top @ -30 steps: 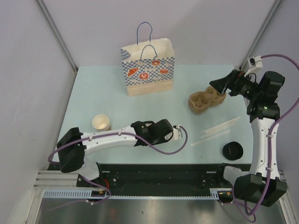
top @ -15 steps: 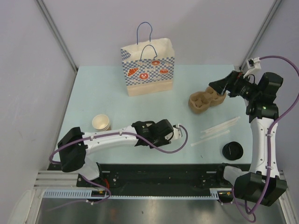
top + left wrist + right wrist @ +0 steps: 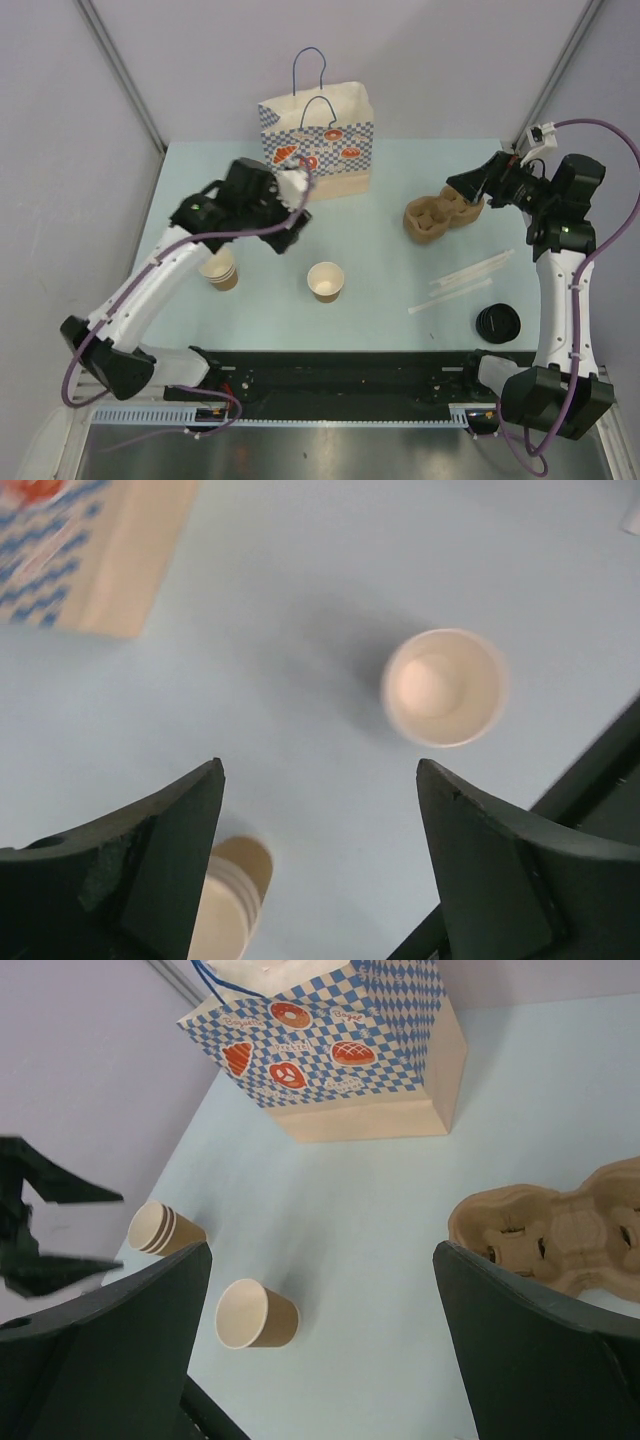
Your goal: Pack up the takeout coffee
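Pale blue-green table [image 3: 400,170] fills the overhead view, boxed in by light grey walls. A paper bag [image 3: 320,150] with blue checks and bakery pictures stands upright at the upper middle. A moulded pulp cup carrier [image 3: 438,215] lies to the right of centre, thin white sticks [image 3: 465,277] lie below it, and a black lid [image 3: 498,323] sits near the lower right edge. The single kraft paper cup [image 3: 325,281] stands upright and lidless just below centre, well apart from the bag. A stack of lidless cups [image 3: 220,268] lies to its left, partly under the left arm. The left gripper [image 3: 285,225] hangs above the table between the bag and the stack, holding nothing. The right gripper [image 3: 468,188] hangs well above the carrier's upper right end, not touching the carrier. In the left wrist view the left gripper's [image 3: 320,770] dark fingers stand wide apart over bare table, with the open cup [image 3: 443,686] at the upper right, the stack [image 3: 232,890] at the bottom and a bag corner [image 3: 90,550] at the upper left. In the right wrist view the right gripper's [image 3: 320,1250] fingers are spread wide with nothing between them. The bag [image 3: 340,1050] is at the top, the carrier [image 3: 560,1225] at the right, and the stack [image 3: 160,1230] and lone cup [image 3: 255,1315] at the lower left.
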`<state>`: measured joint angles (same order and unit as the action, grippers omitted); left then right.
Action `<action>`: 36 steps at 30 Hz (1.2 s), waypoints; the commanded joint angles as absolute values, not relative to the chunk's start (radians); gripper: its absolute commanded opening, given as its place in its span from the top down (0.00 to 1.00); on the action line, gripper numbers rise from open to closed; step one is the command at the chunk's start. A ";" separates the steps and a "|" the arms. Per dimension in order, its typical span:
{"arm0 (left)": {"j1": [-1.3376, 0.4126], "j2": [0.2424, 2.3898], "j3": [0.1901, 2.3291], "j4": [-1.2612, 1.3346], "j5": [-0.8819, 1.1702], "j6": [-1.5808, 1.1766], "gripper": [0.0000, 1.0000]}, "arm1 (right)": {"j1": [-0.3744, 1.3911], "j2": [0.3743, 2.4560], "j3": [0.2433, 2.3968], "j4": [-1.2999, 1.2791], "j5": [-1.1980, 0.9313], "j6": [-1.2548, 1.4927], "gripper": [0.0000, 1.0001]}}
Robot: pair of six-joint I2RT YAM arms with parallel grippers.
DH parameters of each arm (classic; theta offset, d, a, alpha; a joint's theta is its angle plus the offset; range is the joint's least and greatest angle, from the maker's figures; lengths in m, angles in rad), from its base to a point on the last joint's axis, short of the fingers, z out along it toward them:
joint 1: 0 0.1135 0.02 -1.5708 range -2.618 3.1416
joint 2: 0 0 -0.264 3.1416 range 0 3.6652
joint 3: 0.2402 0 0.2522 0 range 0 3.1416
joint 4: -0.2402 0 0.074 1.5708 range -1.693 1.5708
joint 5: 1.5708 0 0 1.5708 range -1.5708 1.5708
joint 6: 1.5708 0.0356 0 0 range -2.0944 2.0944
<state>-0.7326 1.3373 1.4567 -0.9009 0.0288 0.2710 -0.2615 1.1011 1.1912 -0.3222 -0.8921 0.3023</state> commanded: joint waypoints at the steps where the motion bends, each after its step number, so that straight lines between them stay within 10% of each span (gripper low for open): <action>1: -0.421 1.237 1.459 -1.029 0.204 0.293 0.13 | -0.258 1.111 1.189 -0.295 -0.908 0.293 0.00; 14: 0.233 1.255 1.302 -1.089 0.299 0.449 0.17 | -0.241 1.118 1.180 -0.287 -0.920 0.287 0.00; 36: 0.250 1.390 1.005 -0.824 0.318 0.388 0.34 | -0.241 1.115 1.170 -0.293 -0.916 0.279 0.00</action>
